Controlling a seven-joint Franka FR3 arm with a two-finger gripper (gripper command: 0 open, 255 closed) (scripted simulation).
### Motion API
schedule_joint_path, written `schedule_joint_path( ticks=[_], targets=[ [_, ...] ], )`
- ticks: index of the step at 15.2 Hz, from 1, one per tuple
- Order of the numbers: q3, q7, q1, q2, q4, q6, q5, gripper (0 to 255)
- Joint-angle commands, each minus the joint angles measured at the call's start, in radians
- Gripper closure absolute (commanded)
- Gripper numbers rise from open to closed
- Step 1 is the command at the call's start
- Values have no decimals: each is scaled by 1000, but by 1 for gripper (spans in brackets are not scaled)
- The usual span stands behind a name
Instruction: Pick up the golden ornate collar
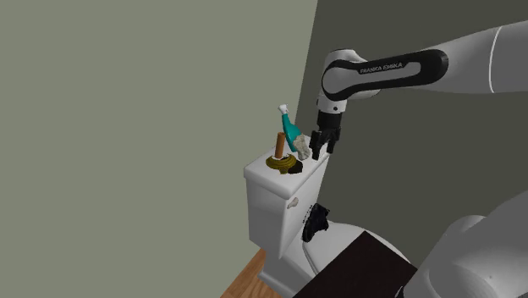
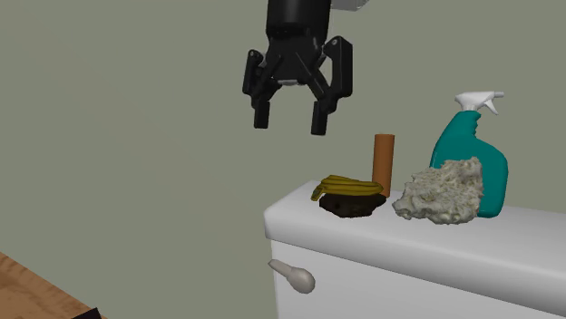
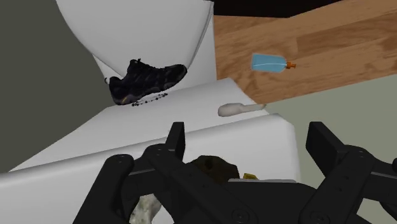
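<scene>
On the white toilet tank [image 1: 272,196] in the shoulder view, the golden collar [image 1: 280,161] lies near the front edge of the lid, with a brown cylinder [image 1: 277,142] standing at it, a teal spray bottle [image 1: 289,129] behind and a whitish clump [image 1: 303,151] to the right. The gripper [image 1: 324,146] hangs over the tank's right end, beside the clump, fingers spread and clasping nothing. A black shoe [image 1: 316,223] rests lower down on the toilet, and a strip of wooden floor [image 1: 245,284] shows at the base. From the second exterior view, the collar [image 2: 347,187] sits as a coil of yellow loops on top of a dark lump [image 2: 350,207] near the lid's left end, just in front of the cylinder [image 2: 385,163]; the clump [image 2: 442,192] and the spray bottle [image 2: 478,152] stand to its right. The gripper [image 2: 290,122] hovers above and to the left of the collar, apart from it, fingers wide. A flush lever [image 2: 292,275] sticks out of the tank's [image 2: 408,245] front. Through the wrist view, the two fingers [image 3: 176,144] stand far apart with a small yellow piece of the collar [image 3: 249,175] and the dark lump [image 3: 214,167] low between them, untouched. Beyond lie the lever [image 3: 238,109], the shoe [image 3: 145,79] and, on the floor [image 3: 331,44], a blue bottle [image 3: 270,62].
</scene>
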State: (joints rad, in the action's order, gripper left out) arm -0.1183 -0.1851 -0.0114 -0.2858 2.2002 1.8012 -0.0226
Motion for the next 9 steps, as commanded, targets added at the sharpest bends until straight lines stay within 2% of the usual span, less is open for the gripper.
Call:
schedule_joint_path(
  ticks=[1,9],
  targets=[
    [-7,-5,0,86,-53,42,8,0],
    [-24,-28,-11,385,-307,115,52,0]
  ],
)
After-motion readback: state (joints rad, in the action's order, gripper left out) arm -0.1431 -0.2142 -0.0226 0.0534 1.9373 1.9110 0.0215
